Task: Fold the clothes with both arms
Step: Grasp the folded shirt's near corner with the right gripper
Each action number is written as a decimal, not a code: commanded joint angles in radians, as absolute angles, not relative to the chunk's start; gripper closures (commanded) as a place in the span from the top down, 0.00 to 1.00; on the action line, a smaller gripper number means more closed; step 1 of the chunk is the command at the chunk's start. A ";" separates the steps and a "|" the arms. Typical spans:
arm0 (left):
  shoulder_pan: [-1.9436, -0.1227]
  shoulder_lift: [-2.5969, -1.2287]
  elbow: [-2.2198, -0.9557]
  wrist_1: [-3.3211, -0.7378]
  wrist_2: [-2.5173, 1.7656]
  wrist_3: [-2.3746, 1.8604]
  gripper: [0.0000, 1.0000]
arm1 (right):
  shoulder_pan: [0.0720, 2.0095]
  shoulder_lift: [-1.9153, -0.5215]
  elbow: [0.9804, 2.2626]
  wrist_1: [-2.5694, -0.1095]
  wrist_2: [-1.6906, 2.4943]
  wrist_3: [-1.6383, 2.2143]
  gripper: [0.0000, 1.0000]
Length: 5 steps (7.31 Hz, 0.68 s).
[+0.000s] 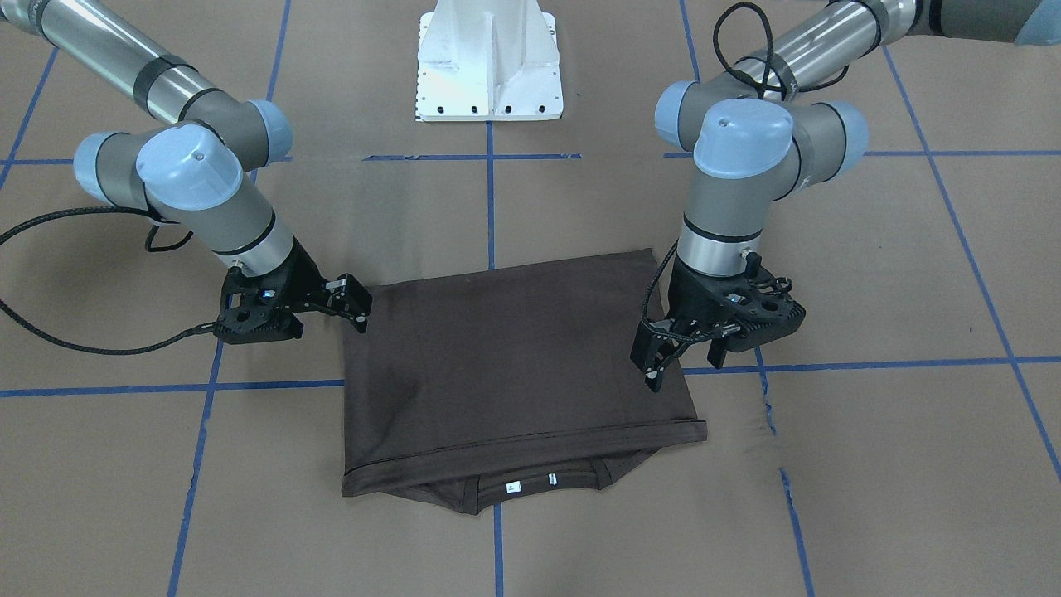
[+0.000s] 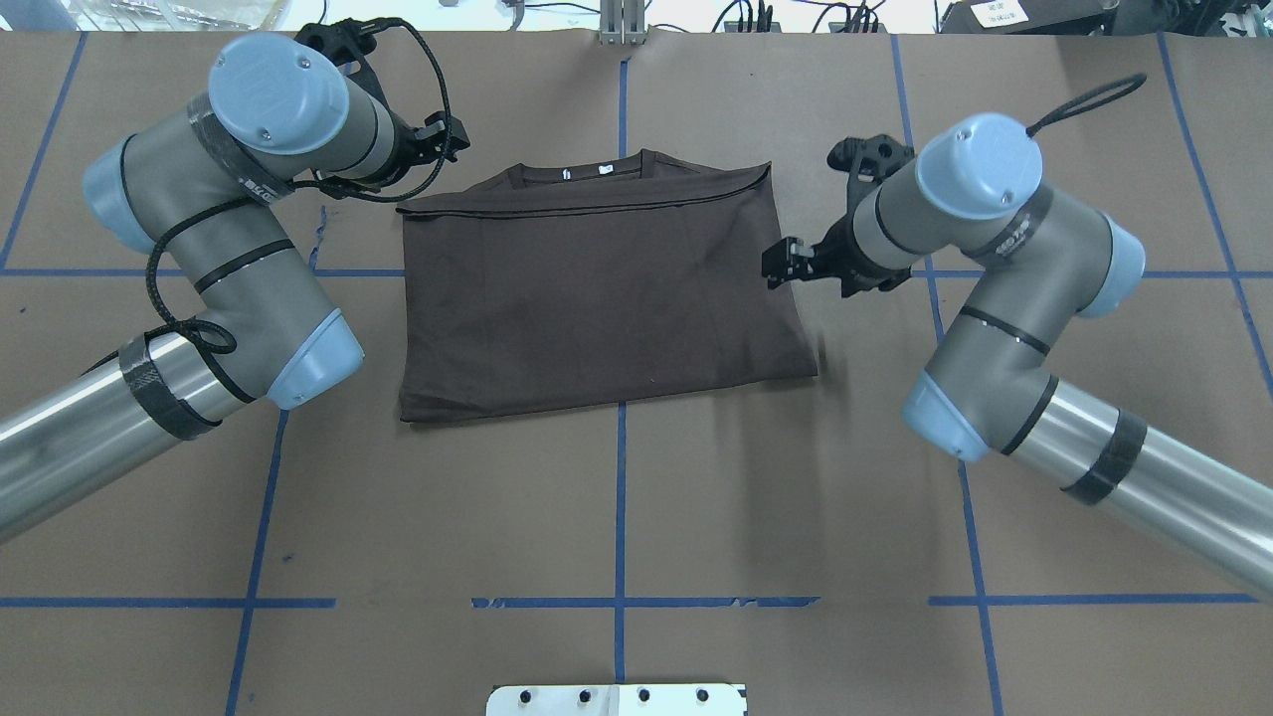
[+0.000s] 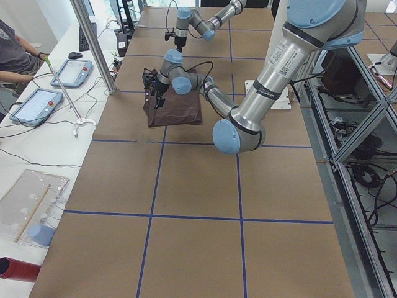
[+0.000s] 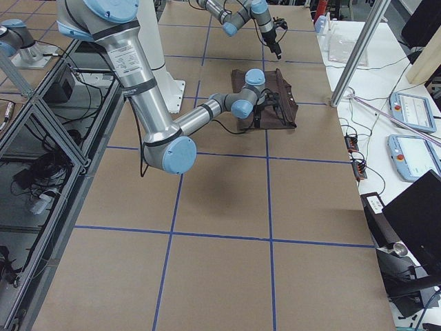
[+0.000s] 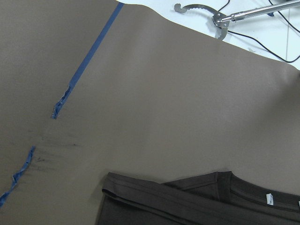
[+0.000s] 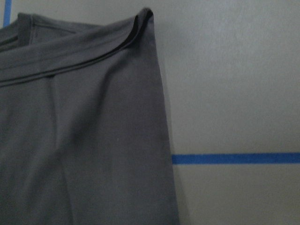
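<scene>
1. Task item: one dark brown T-shirt point(image 1: 514, 356) lies flat on the table point(image 1: 870, 464). It straddles the centre blue tape line point(image 1: 491, 207) and sits between the two grippers. It is already reduced to a near-rectangle, with its hem edge brought up close to the collar point(image 1: 530, 489), which peeks out on the side far from the robot.
2. Right gripper point(image 1: 360, 311): its fingers stand parted and hold nothing. Its tips are just beside the shirt's near corner on that side, and contact cannot be confirmed.
3. Left gripper point(image 1: 655, 373): it hangs over the shirt's opposite edge with no cloth in it. Its fingers are parted.
4. Step in hand, as judged: a lengthwise fold is laid down and let go, and the shirt is between folds.
5. Next move, as judged: if a further fold is wanted, each gripper must pinch all layers at a side edge. The two must then carry across together so the thin knit does not skew.
6. Count:
   - one shirt
   - two arms, the left arm point(image 1: 746, 166) and the right arm point(image 1: 199, 191)
   - two grippers
   - two small white labels point(image 1: 514, 486) inside the collar
   - one white pedestal base point(image 1: 489, 66)
</scene>
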<state>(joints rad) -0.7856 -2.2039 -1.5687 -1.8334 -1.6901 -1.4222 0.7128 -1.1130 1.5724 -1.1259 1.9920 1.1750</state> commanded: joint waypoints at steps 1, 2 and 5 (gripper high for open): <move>-0.785 -2.204 -1.591 -1.812 -1.690 -1.425 1.00 | 0.650 -1.124 1.578 -1.126 1.956 1.183 0.98; -0.785 -2.206 -1.592 -1.812 -1.690 -1.425 1.00 | 0.650 -1.126 1.574 -1.127 1.956 1.183 0.98; -0.785 -2.204 -1.606 -1.810 -1.690 -1.425 1.00 | 0.652 -1.129 1.560 -1.127 1.963 1.181 0.61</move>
